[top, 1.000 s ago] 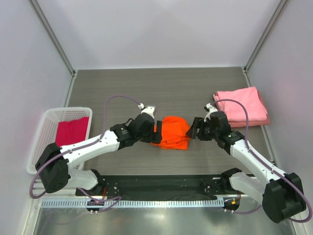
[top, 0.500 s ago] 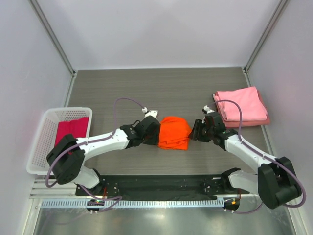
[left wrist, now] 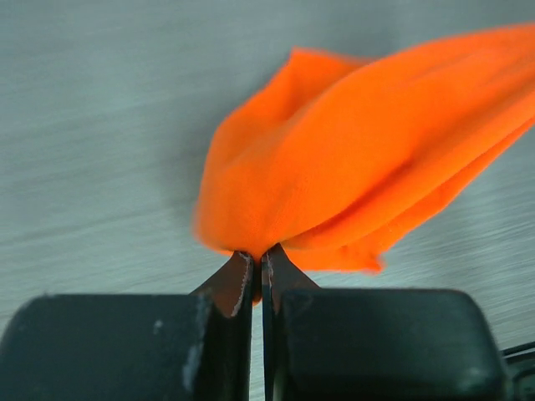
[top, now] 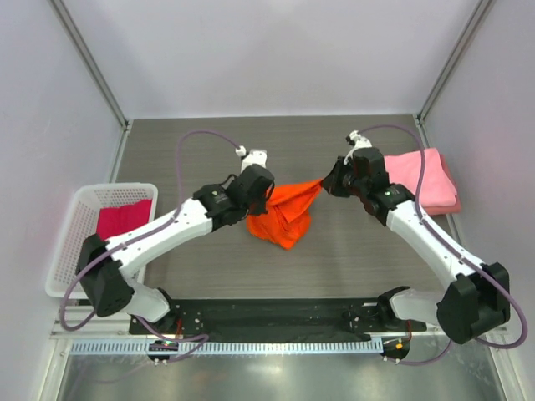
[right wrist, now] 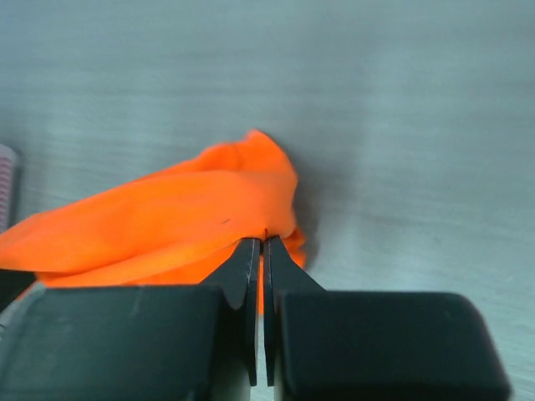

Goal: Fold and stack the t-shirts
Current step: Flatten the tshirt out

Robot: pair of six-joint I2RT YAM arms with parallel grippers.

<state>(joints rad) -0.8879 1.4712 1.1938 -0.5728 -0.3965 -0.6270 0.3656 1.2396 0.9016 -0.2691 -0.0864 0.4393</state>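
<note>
Orange t-shirt [top: 284, 219]: we are logging it at the centre of the top view, strung between the two arms. We are seeing the left gripper [left wrist: 257, 255] clenched on a bunched edge of the cloth, jaws pressed together with only a thin pinch of fabric between them. The right gripper [right wrist: 262, 242] is pinching the opposite edge the same way. Between these two pinch points the upper edge is running taut, and the rest is sagging in a crumpled point toward the lower middle of the frame. Whether that low point is touching the table [top: 209, 150] we cannot tell.

We are judging the step in hand as pick-up and spread: the shirt is hanging bunched, not flat, and no fold is made yet. Pink t-shirts [top: 422, 180] are lying folded in a stack at the right of the frame. A crimson t-shirt [top: 124, 221] is waiting in the basket [top: 67, 238] at the left.

Next move, in our judgement: we are needing the grippers drawn farther apart to open the cloth, then lowered together so it lies flat at centre, clear of the pink stack. Both pinches are thin, so we are watching for a slipped edge.
</note>
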